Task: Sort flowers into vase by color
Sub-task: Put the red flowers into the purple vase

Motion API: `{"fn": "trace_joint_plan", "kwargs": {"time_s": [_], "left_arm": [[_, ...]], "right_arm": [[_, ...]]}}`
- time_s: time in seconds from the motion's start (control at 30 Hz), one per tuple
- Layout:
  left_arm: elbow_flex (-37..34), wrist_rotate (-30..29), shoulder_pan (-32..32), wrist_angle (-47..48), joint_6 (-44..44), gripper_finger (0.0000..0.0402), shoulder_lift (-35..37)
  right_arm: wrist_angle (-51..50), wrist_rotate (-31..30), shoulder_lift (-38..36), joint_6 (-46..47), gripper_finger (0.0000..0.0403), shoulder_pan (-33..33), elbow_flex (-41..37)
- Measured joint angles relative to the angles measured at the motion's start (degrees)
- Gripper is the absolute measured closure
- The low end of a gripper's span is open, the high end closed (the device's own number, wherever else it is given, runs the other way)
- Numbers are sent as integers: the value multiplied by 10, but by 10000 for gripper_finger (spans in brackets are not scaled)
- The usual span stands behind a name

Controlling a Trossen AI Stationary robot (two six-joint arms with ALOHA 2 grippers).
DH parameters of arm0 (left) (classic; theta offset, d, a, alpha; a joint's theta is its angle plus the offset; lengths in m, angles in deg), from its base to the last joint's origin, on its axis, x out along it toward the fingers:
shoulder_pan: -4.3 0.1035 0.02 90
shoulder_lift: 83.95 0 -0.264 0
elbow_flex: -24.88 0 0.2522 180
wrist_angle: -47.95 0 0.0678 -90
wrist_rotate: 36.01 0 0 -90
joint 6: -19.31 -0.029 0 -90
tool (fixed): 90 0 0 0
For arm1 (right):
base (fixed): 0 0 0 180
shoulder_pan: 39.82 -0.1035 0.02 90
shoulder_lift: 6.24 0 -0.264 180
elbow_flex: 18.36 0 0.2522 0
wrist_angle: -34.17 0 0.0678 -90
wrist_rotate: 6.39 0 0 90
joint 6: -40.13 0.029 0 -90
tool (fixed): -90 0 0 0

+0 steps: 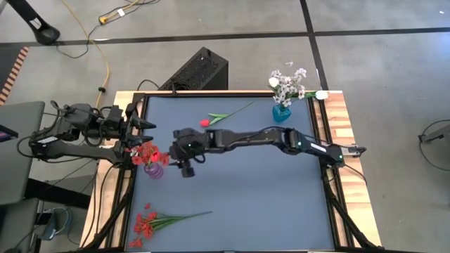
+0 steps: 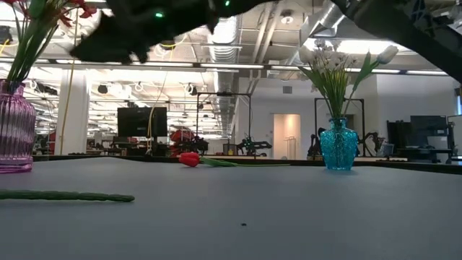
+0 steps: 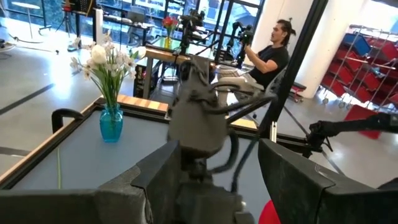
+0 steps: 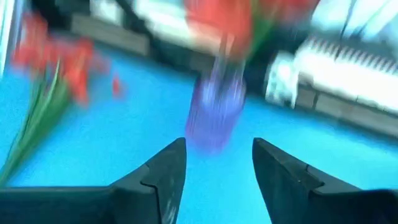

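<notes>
So, nearest the front edge of the table, a bunch of small red cloth flowers on green stems (image 1: 149,223) lies flat, waiting to be put away. Further in, the ribbed purple glass vase (image 1: 154,169) already holds red blossoms (image 1: 145,152), and the right gripper (image 1: 184,166) sits just beside it with its fingers spread apart and empty, while the left gripper (image 1: 144,124) waits open near the table's left edge. Farther back, one red tulip (image 1: 205,122) lies on the mat, and the blue glass vase (image 1: 281,112) holds the white flowers (image 1: 287,83).

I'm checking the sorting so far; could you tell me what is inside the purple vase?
The purple vase holds red flowers on green stems. Their lower stem ends are hidden by the ribbed glass. No white flowers show in it.
</notes>
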Motion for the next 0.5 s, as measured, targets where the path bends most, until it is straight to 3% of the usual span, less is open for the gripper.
{"fn": "trace_joint_plan", "kwargs": {"time_s": [0.13,0.3,0.5], "left_arm": [[0,0,0,0,1,198,0],[0,0,0,0,10,198,0],[0,0,0,15,22,198,0]], "right_arm": [[-145,24,-26,-17,183,23,0],[-282,100,-42,-15,187,71,0],[-357,134,-42,-18,202,120,-8]]}}
